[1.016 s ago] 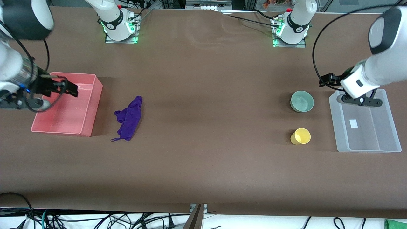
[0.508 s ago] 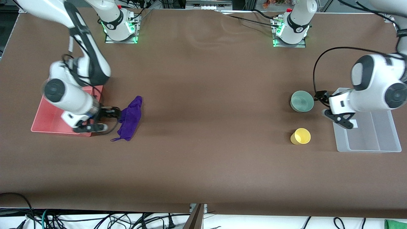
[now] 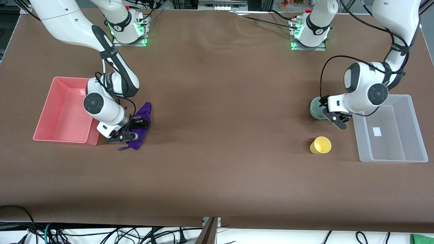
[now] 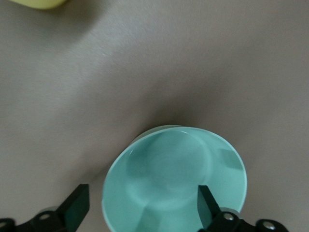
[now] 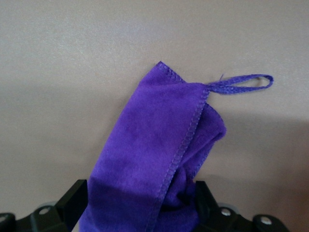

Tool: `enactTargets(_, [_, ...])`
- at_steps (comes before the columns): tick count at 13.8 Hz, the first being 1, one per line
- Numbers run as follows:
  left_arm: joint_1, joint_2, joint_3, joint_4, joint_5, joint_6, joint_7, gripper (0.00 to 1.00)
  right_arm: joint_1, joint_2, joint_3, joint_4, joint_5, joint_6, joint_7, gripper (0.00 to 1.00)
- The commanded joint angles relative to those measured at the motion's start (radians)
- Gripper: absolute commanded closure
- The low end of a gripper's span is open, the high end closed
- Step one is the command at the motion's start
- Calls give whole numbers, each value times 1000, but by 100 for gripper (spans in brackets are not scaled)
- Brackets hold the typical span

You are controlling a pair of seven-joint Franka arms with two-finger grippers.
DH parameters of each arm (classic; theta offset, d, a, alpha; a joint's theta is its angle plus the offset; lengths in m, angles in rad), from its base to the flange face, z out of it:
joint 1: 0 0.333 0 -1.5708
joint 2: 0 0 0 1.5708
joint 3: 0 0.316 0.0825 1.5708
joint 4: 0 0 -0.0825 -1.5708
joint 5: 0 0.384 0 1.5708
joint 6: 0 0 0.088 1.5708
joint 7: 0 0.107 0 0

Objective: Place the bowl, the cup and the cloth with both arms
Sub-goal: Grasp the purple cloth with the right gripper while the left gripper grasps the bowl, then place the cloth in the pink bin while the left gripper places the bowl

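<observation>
Brown matte surface [image 3: 220, 142] runs the whole width under both arms, and I've got the two jobs split by end. At the right arm's end, the deep purple fabric cloth [image 3: 142, 117] lies crumpled just beside the open pink plastic bin [image 3: 47, 112], which is presumably why it falls to that arm: a short carry. My right pincer [image 3: 130, 130] is down over the part of the cloth nearer the front camera. In the right wrist view the two fingers [image 5: 72, 200] stand apart on either flank of the cloth [image 5: 159, 159], not yet squeezed in, with the little corner loop [image 5: 241, 83] lying flat on the surface clear of them. I judge that straddling the bunched middle gives the pads more fabric to bite than the thin hem would.

At the left arm's end, the small glossy mint-green round bowl [image 3: 317, 108] sits upright just beside the clear plastic bin [image 3: 417, 128]. My left pincer [image 3: 334, 118] is at the bowl's rim on the side toward that bin. The left wrist view shows its fingers spread, one finger [image 4: 207, 208] inside the bowl [image 4: 174, 169] and the other outside the wall, so I read this as a rim pinch being lined up, nothing clamped yet.

Over by the same bin, the small bright yellow tapered plastic cup [image 3: 320, 145] stands untouched, nearer the front camera than the bowl and well apart from both pincers. It looks like the left arm's later pick. All three things are still on the surface, none binned.
</observation>
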Motion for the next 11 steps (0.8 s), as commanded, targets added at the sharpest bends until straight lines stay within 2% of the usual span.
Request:
enactTargets(1, [-1, 26, 0, 10, 38, 34, 87, 74, -1, 1, 3, -16, 6, 21, -12, 100])
enactTargets(2, [1, 36, 0, 16, 40, 43, 104, 99, 3, 1, 3, -13, 6, 21, -8, 100])
enactTargets(5, [-1, 23, -2, 27, 40, 37, 126, 100, 9, -5, 3, -4, 6, 19, -12, 100])
enactTargets(7, [1, 0, 3, 62, 40, 14, 162, 100, 7, -17, 3, 31, 6, -29, -12, 100])
enactTargets(9, [37, -36, 6, 141, 40, -76, 245, 100, 0, -54, 3, 115, 8, -187, -11, 100])
enactTargets(11, [96, -33, 4, 288, 40, -258, 329, 100, -33, -103, 0, 235, 6, -426, -21, 100])
